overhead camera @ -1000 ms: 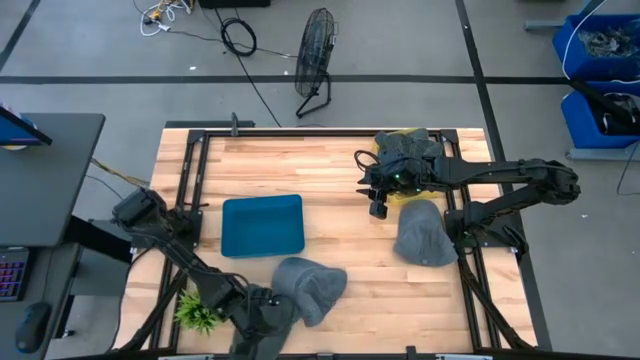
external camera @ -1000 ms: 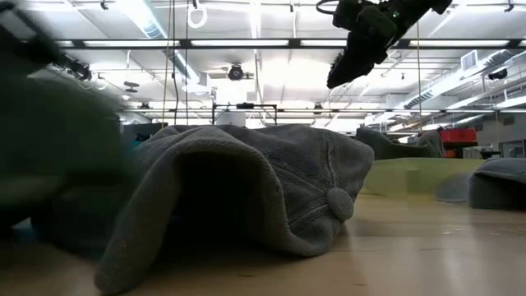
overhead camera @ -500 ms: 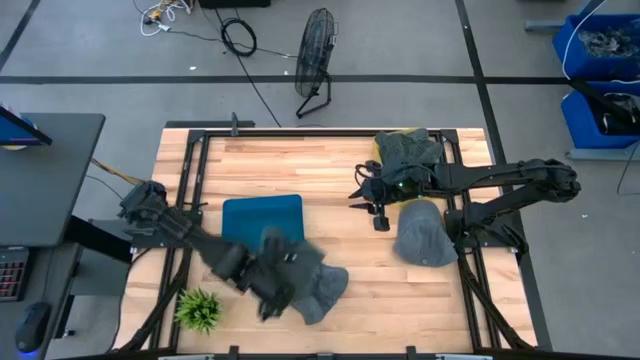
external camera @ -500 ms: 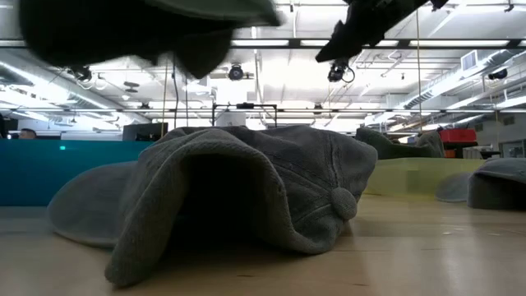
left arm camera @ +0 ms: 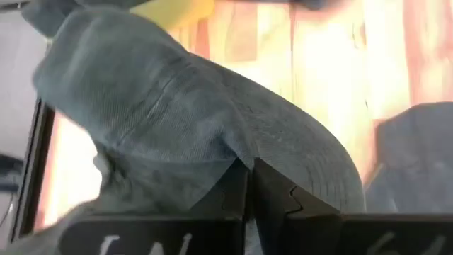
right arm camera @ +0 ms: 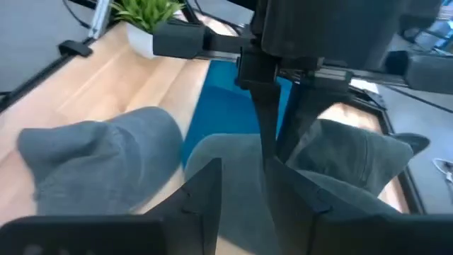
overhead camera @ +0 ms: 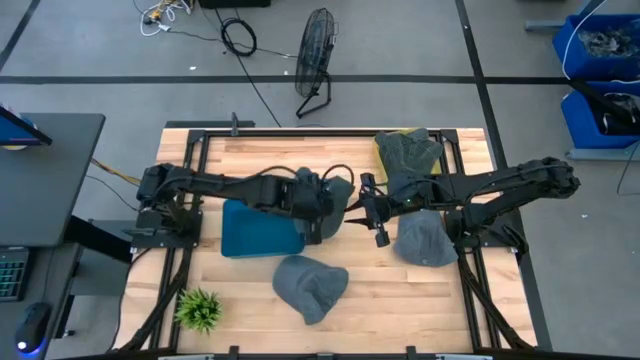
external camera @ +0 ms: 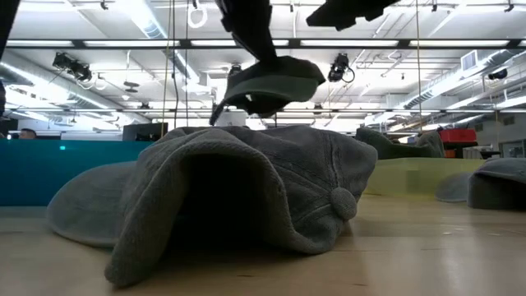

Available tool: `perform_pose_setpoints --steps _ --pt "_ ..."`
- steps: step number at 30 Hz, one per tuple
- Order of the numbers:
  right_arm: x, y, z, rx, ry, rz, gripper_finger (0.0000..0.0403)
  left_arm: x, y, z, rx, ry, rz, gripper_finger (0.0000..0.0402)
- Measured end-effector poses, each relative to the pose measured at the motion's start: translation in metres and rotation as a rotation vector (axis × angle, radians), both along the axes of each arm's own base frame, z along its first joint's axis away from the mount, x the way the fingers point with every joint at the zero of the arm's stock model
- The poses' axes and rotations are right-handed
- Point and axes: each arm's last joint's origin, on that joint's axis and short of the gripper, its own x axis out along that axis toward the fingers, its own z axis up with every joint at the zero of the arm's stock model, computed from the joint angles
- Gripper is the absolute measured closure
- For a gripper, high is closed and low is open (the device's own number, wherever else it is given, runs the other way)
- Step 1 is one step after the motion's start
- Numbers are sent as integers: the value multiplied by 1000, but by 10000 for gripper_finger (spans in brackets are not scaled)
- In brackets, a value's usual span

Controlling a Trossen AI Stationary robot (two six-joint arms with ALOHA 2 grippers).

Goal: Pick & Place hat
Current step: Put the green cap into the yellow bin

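My left gripper [overhead camera: 322, 208] hangs above the table's middle, shut on a grey hat [overhead camera: 338, 190], just right of the blue tray [overhead camera: 250, 235]. In the low view that hat [external camera: 267, 82] hangs below the left gripper [external camera: 249, 37]. My right gripper [overhead camera: 377, 228] is open and hovers close to the right of the held hat; its fingers [right arm camera: 205, 191] face the hat [right arm camera: 333, 159] and touch nothing that I can see. A second grey hat [overhead camera: 310, 287] lies by its brim on the wood near the near edge. A third hat [overhead camera: 425, 238] lies under the right arm. My left gripper pinches the held hat's cloth [left arm camera: 233, 159] between its two shut fingers [left arm camera: 272, 198], coming from above and pointing down. One layer or several, I cannot tell. The hat is lifted clear of the table and hangs slack below the fingers, tilted.
A fourth grey hat [overhead camera: 405, 150] sits on a yellow pad at the far right. A small green plant [overhead camera: 198, 310] stands at the near left corner. Black frame rails [overhead camera: 190, 200] run along both table sides. Bare wood [overhead camera: 270, 165] lies between the tray and the far edge.
My left arm has swung up from the near edge by the plant, carrying its hat lifted clear, toward the far and right side to a spot beside the tray. My right gripper has moved a little toward the near edge. The hat near the near edge stayed put.
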Motion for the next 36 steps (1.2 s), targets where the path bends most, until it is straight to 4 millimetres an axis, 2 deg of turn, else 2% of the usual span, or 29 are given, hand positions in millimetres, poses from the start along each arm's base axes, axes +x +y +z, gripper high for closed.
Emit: perform_pose_setpoints --steps 5,10,17,20,26,33,36 --pt "10 -4 -10 -130 22 -33 282 4 15 2 18 -17 -38 386" --pt "29 -11 -26 -187 16 -46 250 4 24 2 42 -9 -50 386" --pt "47 -26 -46 -430 59 -188 218 3 28 -1 63 18 -39 386" --pt "50 -30 -51 -451 79 -145 221 3 27 -1 62 21 -63 386" --pt "52 -42 -61 -360 132 -191 262 4 29 -1 107 35 -115 386" --pt "48 -47 -68 -324 204 -226 383 13 44 -17 73 64 -47 380" --pt "46 -47 -72 -305 245 -237 384 17 49 -25 70 88 -38 366"
